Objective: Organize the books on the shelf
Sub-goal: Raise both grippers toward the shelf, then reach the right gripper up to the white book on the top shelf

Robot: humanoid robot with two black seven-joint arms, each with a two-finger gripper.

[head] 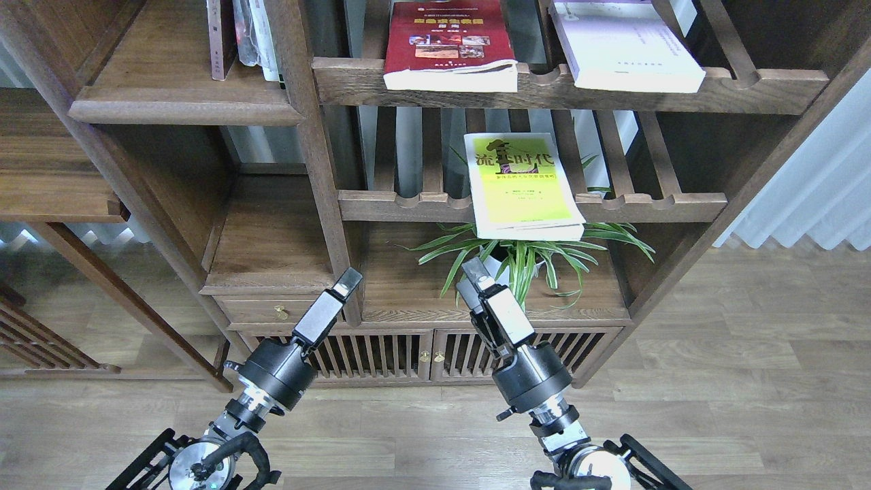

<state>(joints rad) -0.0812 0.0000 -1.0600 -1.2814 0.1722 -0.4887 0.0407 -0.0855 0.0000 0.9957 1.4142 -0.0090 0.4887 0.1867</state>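
1. The tall dark-brown wooden bookcase point(320, 156) is filling the view, its solid flat shelf point(184, 102) sitting upper left beside thin upright volumes point(245, 37).
2. The dark red paperback point(449, 44) and white lavender-edged paperback point(622, 47) are lying on the upper slatted rack point(748, 88); the yellow-green paperback point(520, 184) is overhanging the lower rack point(646, 204).
3. A green spider plant point(537, 255) is spreading just beyond the right gripper point(471, 271).
4. The left gripper point(348, 279) is hovering empty (neither pincer's opening can be told).
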